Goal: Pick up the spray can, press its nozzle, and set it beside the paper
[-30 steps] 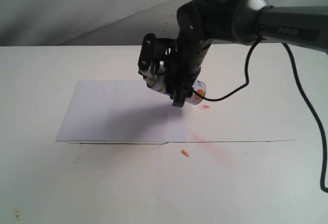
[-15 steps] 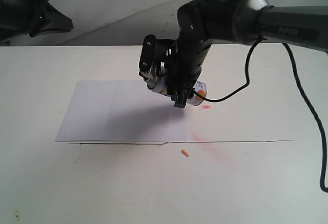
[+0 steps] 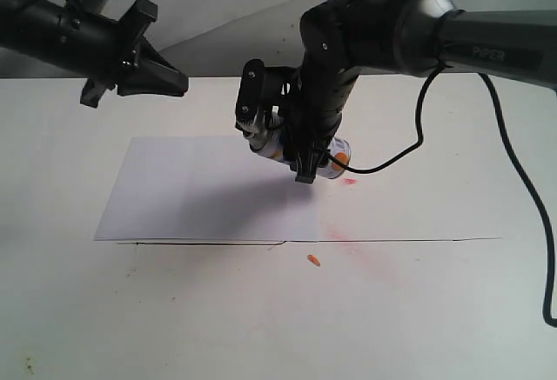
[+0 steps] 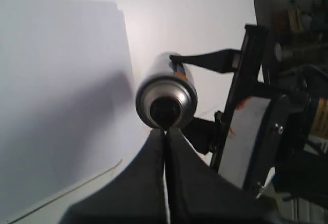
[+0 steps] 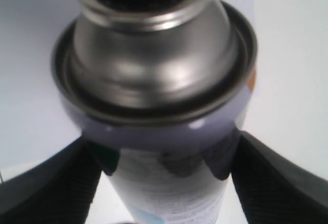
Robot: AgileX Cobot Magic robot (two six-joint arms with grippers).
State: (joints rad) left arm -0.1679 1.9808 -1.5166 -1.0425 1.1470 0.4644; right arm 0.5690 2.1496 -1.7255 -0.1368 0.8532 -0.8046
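The right end effector [image 3: 296, 150] pinches the small, white, dotted spray can [image 3: 334, 155], tilted above the right edge of the white rectangular paper [image 3: 200, 189], toward the white bench's [image 3: 435, 310] far edge. The left end effector [image 4: 165, 137], pressed together, is still well short of the tiny black nozzle [image 4: 165, 110].

Exterior view: raised, well back, facing both claws across the white table [image 3: 435, 310]. Left wrist view: sights along the closed left claw [image 4: 165, 131] at the top of the white-labelled, silver-shouldered spray can [image 4: 166, 98], near. Right wrist view: extremely close on that can, clamped in the right claw [image 5: 164, 183]. All views share it.
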